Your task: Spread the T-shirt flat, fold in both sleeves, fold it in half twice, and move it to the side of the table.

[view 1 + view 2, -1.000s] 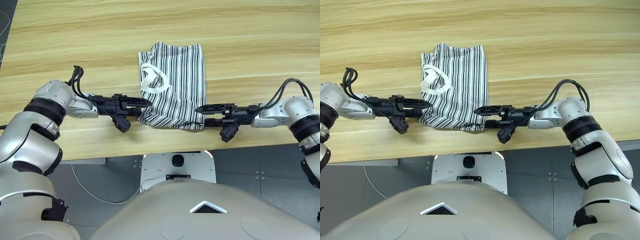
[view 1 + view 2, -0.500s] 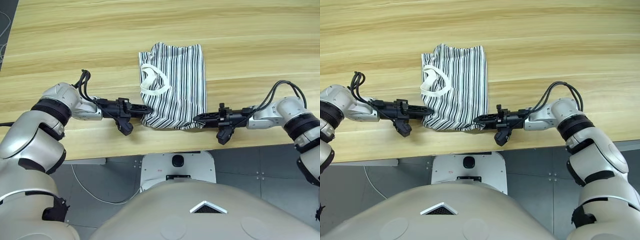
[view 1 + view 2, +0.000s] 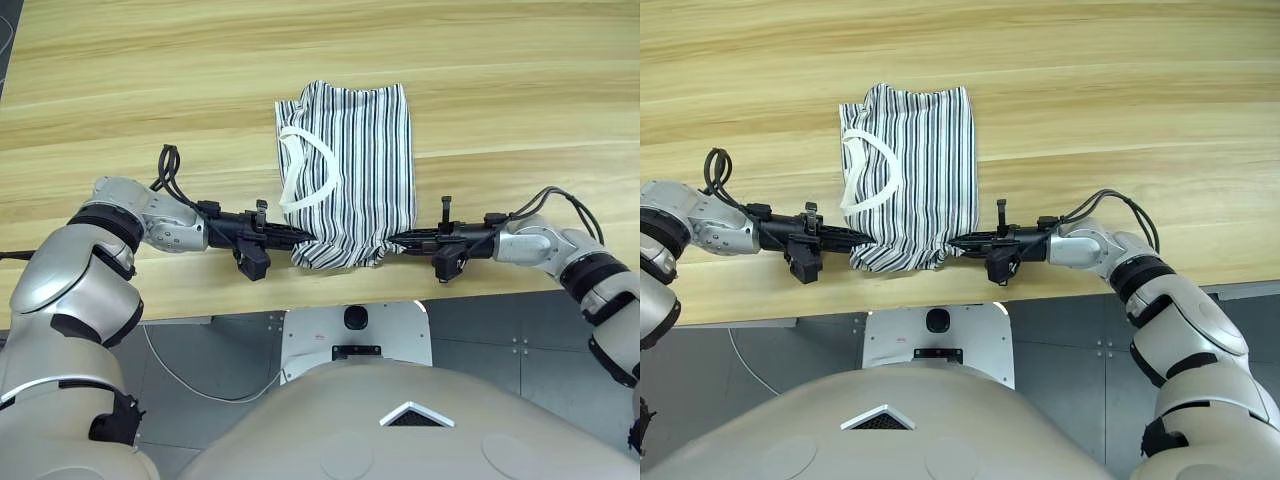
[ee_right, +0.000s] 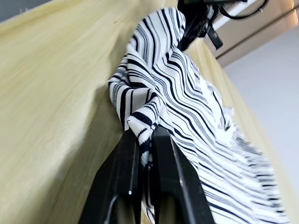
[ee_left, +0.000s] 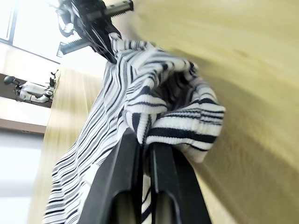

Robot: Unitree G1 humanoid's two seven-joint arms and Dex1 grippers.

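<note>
Closed in from both sides over the last second, bringing the left gripper (image 3: pixel 303 238) and the right gripper (image 3: pixel 392 240) from just beside the near corners of the T-shirt (image 3: pixel 355 150) right onto them. Dragged the near edge up and inward in doing so, bunching the cloth there and leaving the striped shape about as long as a second ago. Found both sets of jaws pressed together on cloth in the wrist views, the left clamped over a thick roll of striped edge, the right pinching a smaller tuck of the same edge. Found the T-shirt lying on the wooden table (image 3: pixel 520 90), close to the robot's side and about midway between the two arms. Saw it as a narrow striped strip running away from the robot, with the white neckband (image 3: pixel 300 170) looped along its left side. Spotted no sleeve sticking out, so judged the sleeves already folded in and a fold in half just begun; could not tell whether the first or the second. Needed next: raising both corners together, carrying them away from the robot over the strip to its far edge, keeping them level and in step, then releasing only after laying edge on edge. Risked a skewed fold, or a slipped pinch on the thinner right-hand tuck, with either arm running ahead.
</note>
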